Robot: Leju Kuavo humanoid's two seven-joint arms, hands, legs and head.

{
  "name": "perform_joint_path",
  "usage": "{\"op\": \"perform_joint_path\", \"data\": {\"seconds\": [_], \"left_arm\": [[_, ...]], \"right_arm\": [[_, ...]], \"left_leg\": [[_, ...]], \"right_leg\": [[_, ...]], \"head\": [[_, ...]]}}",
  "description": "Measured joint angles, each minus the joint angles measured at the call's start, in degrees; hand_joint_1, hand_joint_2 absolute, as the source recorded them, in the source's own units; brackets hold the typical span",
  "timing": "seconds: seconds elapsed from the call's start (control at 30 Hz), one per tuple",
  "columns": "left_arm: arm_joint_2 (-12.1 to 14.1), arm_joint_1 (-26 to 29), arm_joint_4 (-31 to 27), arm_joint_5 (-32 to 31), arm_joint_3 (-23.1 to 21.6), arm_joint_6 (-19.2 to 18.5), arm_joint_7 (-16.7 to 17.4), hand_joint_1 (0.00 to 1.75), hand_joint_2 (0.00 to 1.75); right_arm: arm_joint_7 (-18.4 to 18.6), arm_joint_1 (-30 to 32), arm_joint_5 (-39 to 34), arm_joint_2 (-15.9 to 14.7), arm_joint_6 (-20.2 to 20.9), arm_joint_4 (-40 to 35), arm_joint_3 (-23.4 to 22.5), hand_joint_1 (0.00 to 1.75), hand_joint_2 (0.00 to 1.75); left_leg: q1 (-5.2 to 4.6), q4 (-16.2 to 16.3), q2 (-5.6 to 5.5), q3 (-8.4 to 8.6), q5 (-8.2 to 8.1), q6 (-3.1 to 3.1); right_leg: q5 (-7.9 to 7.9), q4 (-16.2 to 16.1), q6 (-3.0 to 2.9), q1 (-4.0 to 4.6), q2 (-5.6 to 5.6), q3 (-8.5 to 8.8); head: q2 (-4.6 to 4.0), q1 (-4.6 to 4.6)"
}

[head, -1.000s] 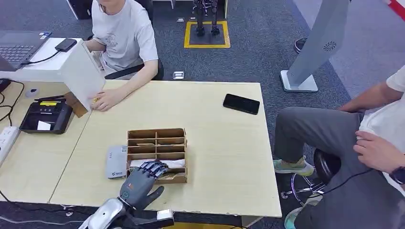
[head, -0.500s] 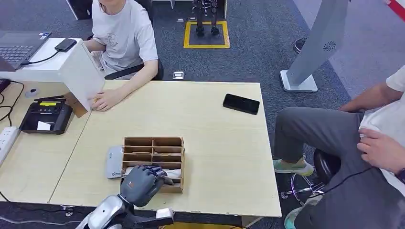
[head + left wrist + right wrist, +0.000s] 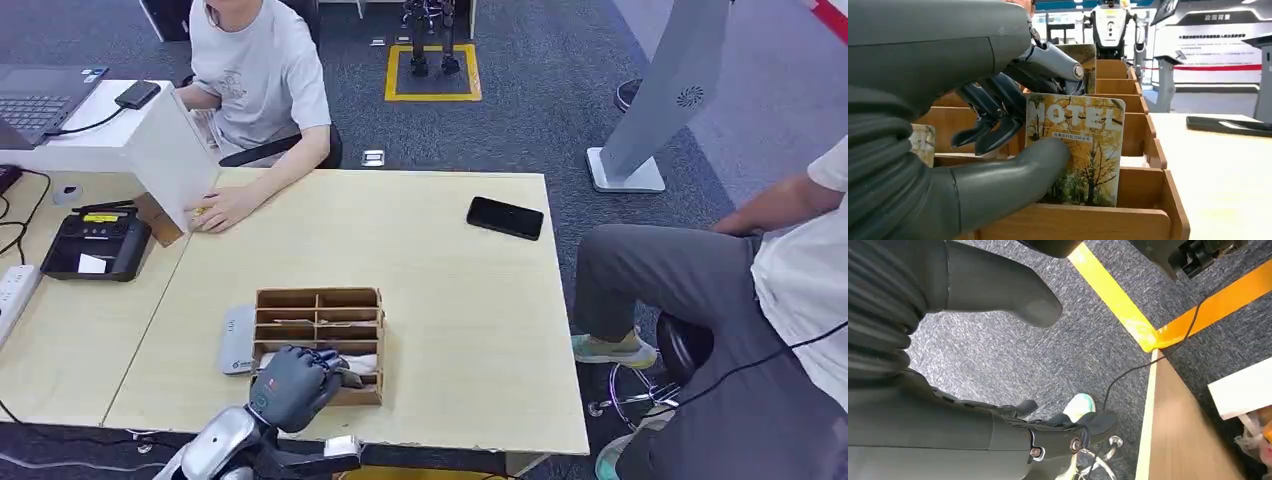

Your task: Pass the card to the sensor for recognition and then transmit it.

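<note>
Wooden card rack (image 3: 320, 300) sits near the robot's edge of the pale table (image 3: 450, 300), and everything is placed from it. Left hand (image 3: 292, 382) is down over the rack's nearest row; in the left wrist view the thumb (image 3: 1013, 175) presses the face of a card (image 3: 1078, 150) printed HOTEL over yellow trees, with dark fingers (image 3: 988, 130) curled behind it, so the hand pinches the card. Card stands upright, its lower edge hidden behind the rack's front wall, apparently not yet lifted clear. Small grey sensor pad (image 3: 238, 340) lies flat, touching or just beside the rack's left side. Right hand (image 3: 998, 390) hangs low over grey carpet off the table's edge, holding nothing, thumb apart from the fingers. Well beyond the rack, a seated person rests a hand (image 3: 225, 208) on the table's far left corner; a black phone (image 3: 505, 218) lies far right of the rack. Step in hand, by my reading: the pick, drawing the card out of its slot. Next move calls for a straight lift until the card clears the wall, keeping the pinch firm, then a short carry leftward to the sensor pad with the card's face laid close over it; handover to the person would follow
</note>
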Motion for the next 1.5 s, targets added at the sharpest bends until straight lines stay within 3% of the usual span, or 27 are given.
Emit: {"op": "perform_joint_path", "data": {"seconds": [0.1, 0.2, 0.3, 0.57, 1.0, 1.07, 1.13, 1.27, 1.4, 1.5], "left_arm": [[3.4, -0.8, -2.6, 3.1, 1.3, -1.6, 0.0, 1.75, 1.75], [8.4, -3.5, -7.0, 8.5, 6.3, -6.8, -1.3, 1.75, 1.75], [10.7, -5.4, -9.6, 8.9, 10.1, -8.5, -2.0, 1.75, 1.75], [11.9, -5.5, -12.4, 7.8, 13.0, -8.9, -2.4, 1.75, 1.75], [12.3, -5.5, -13.1, 7.7, 13.1, -8.6, -2.3, 1.75, 1.75], [13.3, -6.0, -13.4, 8.6, 13.3, -8.2, -1.2, 1.75, 1.75], [16.0, -8.5, -14.1, 12.4, 14.4, -9.8, 0.3, 1.75, 1.75], [21.6, -17.6, -14.8, 21.4, 18.6, -18.9, 0.4, 1.75, 1.75], [25.5, -27.3, -14.6, 24.2, 22.2, -26.9, 1.1, 1.75, 1.75], [27.7, -33.8, -14.2, 21.3, 24.4, -26.7, 4.8, 1.75, 1.75]], "right_arm": [[0.0, 0.0, 0.4, 0.0, 0.1, 0.0, -0.4, 0.00, 1.75], [0.1, 0.0, 0.8, 0.0, 0.1, 0.0, -1.0, 0.00, 1.75], [0.1, 0.0, 0.8, 0.0, 0.1, 0.0, -1.1, 0.00, 1.75], [0.1, -0.1, 0.8, 0.1, 0.1, 0.0, -1.2, 0.00, 1.75], [0.1, -0.3, 0.8, 0.3, 0.1, 0.0, -1.2, 0.00, 1.75], [0.1, -0.3, 0.9, 0.3, 0.2, 0.0, -1.2, 0.00, 1.75], [0.0, -0.3, 0.9, 0.3, 0.4, 0.0, -1.3, 0.00, 1.75], [-0.2, -0.4, 1.6, 0.3, 1.0, 0.0, -1.5, 0.00, 1.75], [-0.2, -0.5, 1.9, 0.3, 1.0, 0.0, -1.8, 0.00, 1.75], [-0.2, -0.6, 1.9, 0.3, 0.9, 0.0, -2.2, 0.00, 1.75]], "left_leg": [[0.09, 0.0, 0.01, -0.04, 0.04, -0.06], [0.14, 0.0, -0.01, -0.13, 0.14, -0.20], [0.13, 0.0, -0.02, -0.12, 0.14, -0.20], [0.08, 0.0, -0.02, -0.17, 0.13, -0.19], [0.09, 0.0, -0.02, -0.17, 0.13, -0.20], [0.12, 0.0, -0.01, -0.19, 0.14, -0.20], [0.15, 0.0, -0.02, -0.26, 0.17, -0.23], [0.17, 0.0, -0.05, -0.28, 0.29, -0.38], [0.27, 0.0, 0.04, -0.45, 0.35, -0.39], [0.15, 0.0, 0.14, -0.42, 0.35, -0.40]], "right_leg": [[0.02, 0.0, -0.04, 0.09, 0.02, -0.09], [0.08, 0.1, -0.12, 0.15, 0.00, -0.16], [0.07, 0.1, -0.12, 0.14, -0.01, -0.16], [0.07, 0.1, -0.11, 0.09, 0.00, -0.19], [0.07, 0.1, -0.12, 0.09, 0.00, -0.22], [0.07, 0.1, -0.12, 0.13, 0.01, -0.27], [0.08, 0.1, -0.13, 0.16, -0.01, -0.33], [0.18, 0.2, -0.28, 0.19, -0.04, -0.40], [0.23, 0.2, -0.33, 0.30, 0.06, -0.53], [0.34, 0.2, -0.47, 0.27, 0.10, -0.67]], "head": [[0.00, -0.02], [0.00, -0.04], [0.00, -0.04], [0.00, -0.02], [0.00, -0.04], [0.00, -0.04], [0.00, -0.09], [0.00, -0.02], [0.00, -0.07], [0.00, 0.06]]}}
